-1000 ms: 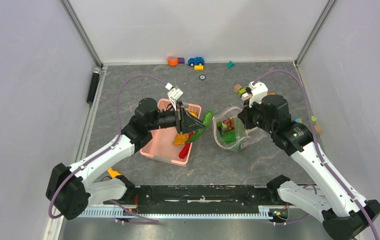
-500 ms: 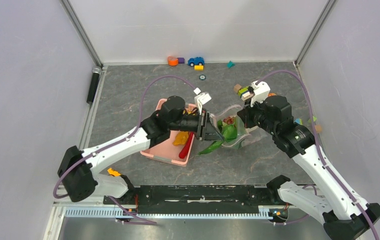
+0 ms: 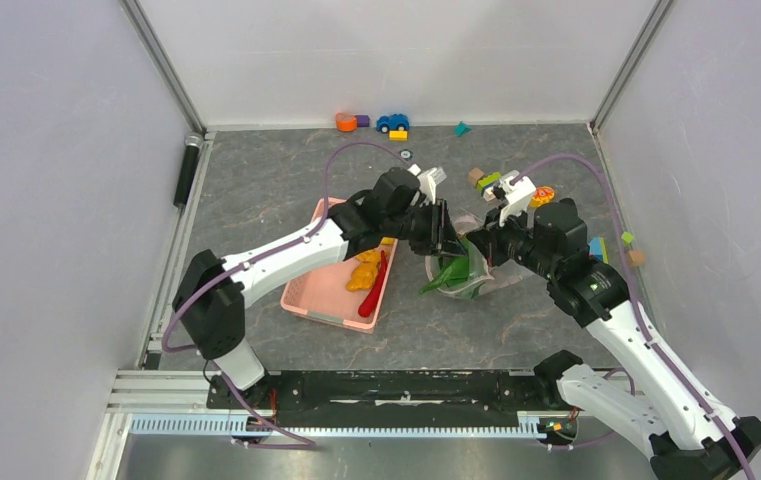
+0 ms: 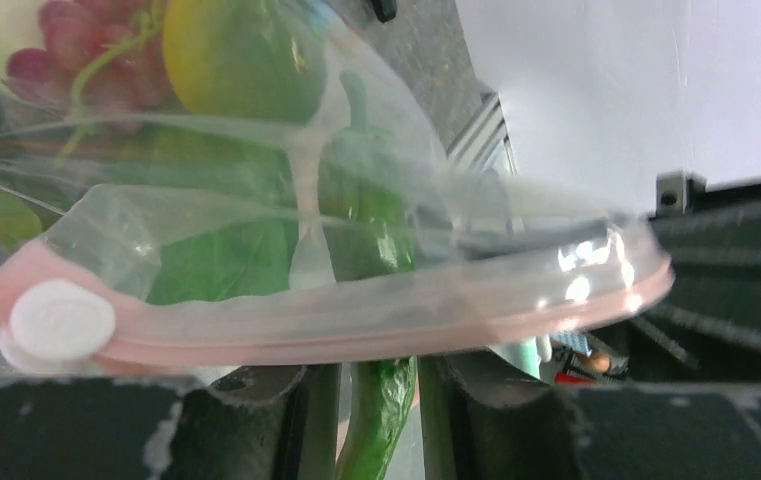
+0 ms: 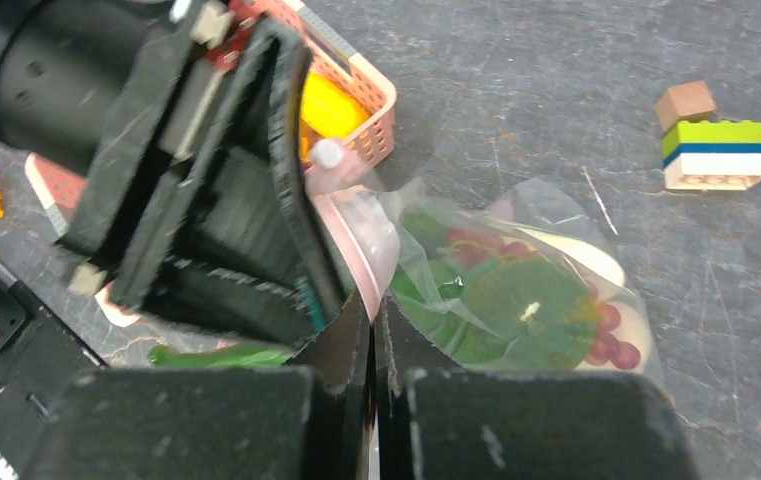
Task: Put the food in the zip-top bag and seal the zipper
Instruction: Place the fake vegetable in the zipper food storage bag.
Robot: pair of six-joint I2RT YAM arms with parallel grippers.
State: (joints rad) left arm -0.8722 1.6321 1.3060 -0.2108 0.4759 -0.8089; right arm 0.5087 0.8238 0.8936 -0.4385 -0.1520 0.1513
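The clear zip-top bag (image 3: pixel 499 281) lies right of centre with its mouth held open. Its pink zipper (image 4: pixel 356 325) and white slider (image 4: pixel 61 320) cross the left wrist view. My right gripper (image 5: pixel 372 318) is shut on the pink rim (image 5: pixel 356 225). Bagged food shows through the plastic: a green leaf (image 5: pixel 521 305), red grapes (image 4: pixel 66 40) and a yellow-green mango (image 4: pixel 241 55). My left gripper (image 4: pixel 371 375) is at the bag's mouth, shut on a long green food piece (image 3: pixel 443 277) that hangs below it, at the bag's near edge.
The pink basket (image 3: pixel 314 308) left of the bag holds a red chili (image 3: pixel 371 295) and orange-yellow pieces (image 3: pixel 364 272). A toy car (image 3: pixel 392 122) and blocks (image 3: pixel 351 121) lie by the back wall. More blocks (image 5: pixel 716 155) sit beyond the bag.
My left arm has swung right from above the basket to the bag's mouth, carrying the long green piece. My right gripper has kept its hold on the rim.
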